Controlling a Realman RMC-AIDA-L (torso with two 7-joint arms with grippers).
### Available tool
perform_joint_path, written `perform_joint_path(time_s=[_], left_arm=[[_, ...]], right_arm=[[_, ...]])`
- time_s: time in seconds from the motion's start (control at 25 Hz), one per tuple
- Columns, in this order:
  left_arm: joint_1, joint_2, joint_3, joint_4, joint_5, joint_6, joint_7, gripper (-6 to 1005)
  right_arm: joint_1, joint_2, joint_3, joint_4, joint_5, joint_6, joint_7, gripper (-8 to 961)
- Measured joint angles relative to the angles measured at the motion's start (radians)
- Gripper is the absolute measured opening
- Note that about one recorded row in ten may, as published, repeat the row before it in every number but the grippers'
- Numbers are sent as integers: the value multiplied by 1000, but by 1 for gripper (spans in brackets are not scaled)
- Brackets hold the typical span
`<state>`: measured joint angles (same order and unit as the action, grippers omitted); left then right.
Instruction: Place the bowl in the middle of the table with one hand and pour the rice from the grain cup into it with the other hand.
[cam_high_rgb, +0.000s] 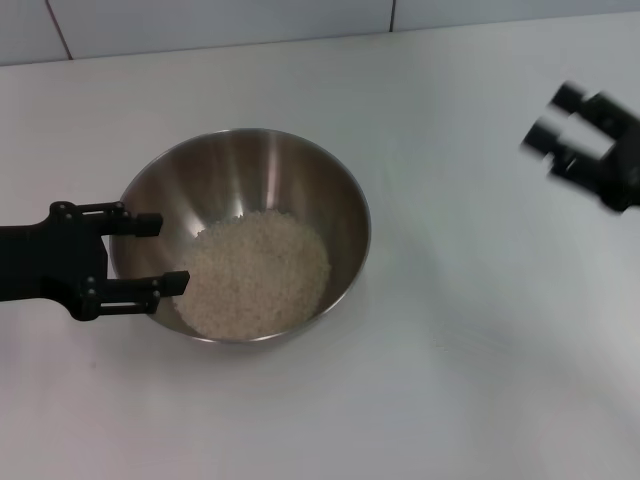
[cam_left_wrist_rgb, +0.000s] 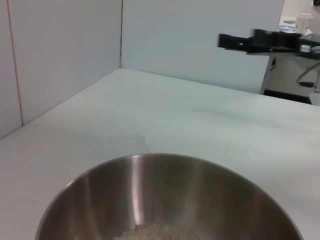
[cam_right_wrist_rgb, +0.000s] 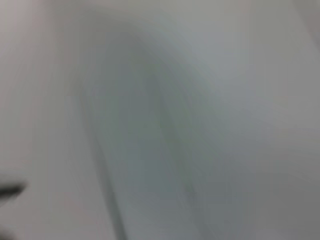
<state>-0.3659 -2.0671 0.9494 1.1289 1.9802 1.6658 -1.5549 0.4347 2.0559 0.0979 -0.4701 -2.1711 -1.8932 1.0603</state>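
Spread wide, the left gripper (cam_high_rgb: 165, 253) sits at the left side of the bowl (cam_high_rgb: 330, 185), its two black fingers level with the rim and parted with nothing pinched between them — the near finger lies over the rim edge toward the rice, the far one just beside the rim. That placement reads as a steadying or just-released hold: the arm comes in flat from the left so the bowl's mouth is open from above and from the right for pouring. The bowl stands upright on the table (cam_high_rgb: 450, 380), roughly in the middle of it, and the rice (cam_high_rgb: 258, 272) already lies inside as a low mound banked toward the near-left wall, so the pour looks done.

The right gripper (cam_high_rgb: 585, 140) is well apart, up at the right edge of the head view and blurred; its fingers are parted, and no grain cup can be made out in any view — the right wrist view is a smear.

Brushed stainless steel, round and deep, the bowl mirrors light in vertical streaks down its inner wall (cam_left_wrist_rgb: 150, 195). Fine, matte, off-white grains form a loose, pebbly mass. Smooth, flat and white, the tabletop meets pale panelled walls behind
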Motion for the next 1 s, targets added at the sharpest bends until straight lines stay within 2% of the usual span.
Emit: perform_joint_path(time_s=[0.08,0.16,0.4,0.52,0.76,1.0], left_arm=[[0,0,0,-8,0,0,3,752],[-6,-1,1,-27,0,-3,5,752],[-7,-1,9,-31,0,-13,1,752],[-7,-1,13,-28,0,-18,-1,751],[-7,0,13,-22,0,-18,-2,752],[-9,1,13,-22,0,-17,-2,752]], right_arm=[[12,27,-118,-121,0,-14,15,812],[27,34,-231,-189,6,-10,38,812],[99,36,-381,-264,18,10,77,812],[126,36,-506,-313,24,51,143,812],[121,37,-771,-397,109,158,249,812],[117,37,-893,-448,130,216,303,812]])
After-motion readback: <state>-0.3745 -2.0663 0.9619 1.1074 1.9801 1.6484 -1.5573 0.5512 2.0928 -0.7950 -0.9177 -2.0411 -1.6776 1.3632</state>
